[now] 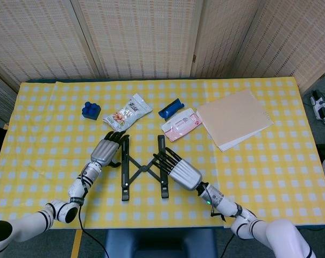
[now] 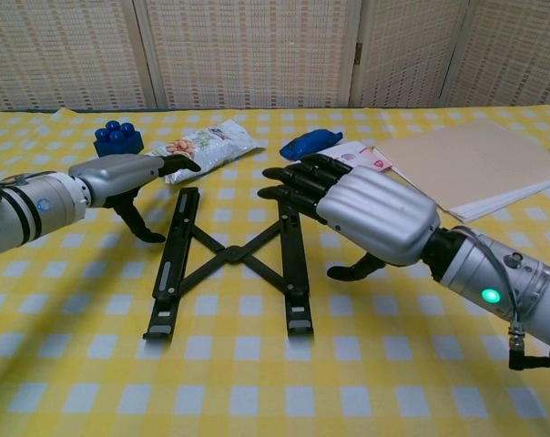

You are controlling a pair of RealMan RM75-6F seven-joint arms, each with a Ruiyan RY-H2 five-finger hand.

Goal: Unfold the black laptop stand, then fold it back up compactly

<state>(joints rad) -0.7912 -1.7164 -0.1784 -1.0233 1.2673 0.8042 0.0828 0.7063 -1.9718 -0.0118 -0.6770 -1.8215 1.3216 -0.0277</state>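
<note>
Black laptop stand (image 1: 143, 167) is seen unfolded flat on tablecloth (image 1: 44, 140). Left hand (image 1: 106, 150) & right hand (image 1: 178, 168) are held spread, nothing gripped, over its rails.

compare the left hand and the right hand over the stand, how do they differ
The left hand sits at the far end of the stand's left rail, while the right hand hangs over the right rail nearer its middle. In the chest view the left hand looks slim and side-on; the right hand shows its broad ribbed back. Both are open, fingers stretched forward, holding nothing.
</note>
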